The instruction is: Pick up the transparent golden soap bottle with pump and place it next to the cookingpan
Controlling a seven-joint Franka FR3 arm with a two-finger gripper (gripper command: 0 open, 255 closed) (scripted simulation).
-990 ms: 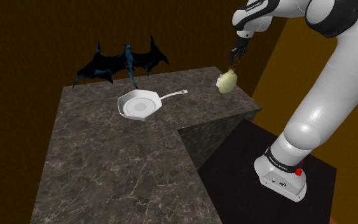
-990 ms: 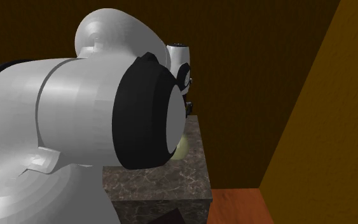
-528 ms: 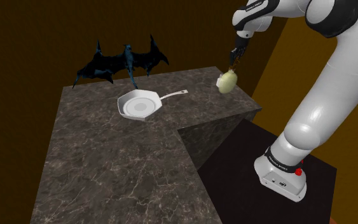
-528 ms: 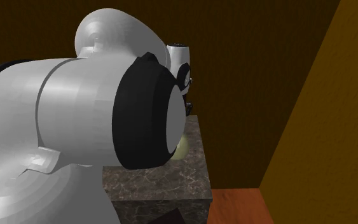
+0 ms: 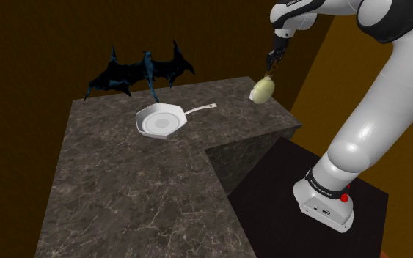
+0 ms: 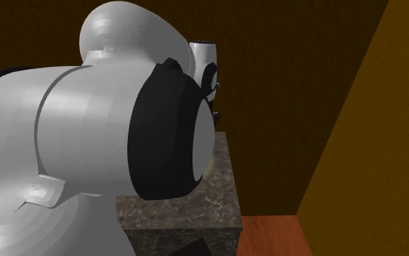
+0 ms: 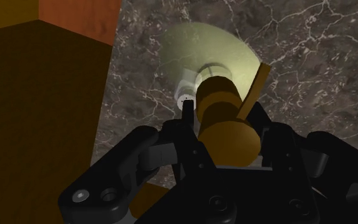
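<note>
Nothing legible; pale marks on the arm's band (image 5: 328,188) (too small).

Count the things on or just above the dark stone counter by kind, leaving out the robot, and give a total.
soap bottle: 1
frying pan: 1
dark winged figure: 1
white shaker: 1
Total: 4

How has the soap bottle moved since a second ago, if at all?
Yes: the soap bottle rose slightly, away from the countertop, in the end effector.
</note>
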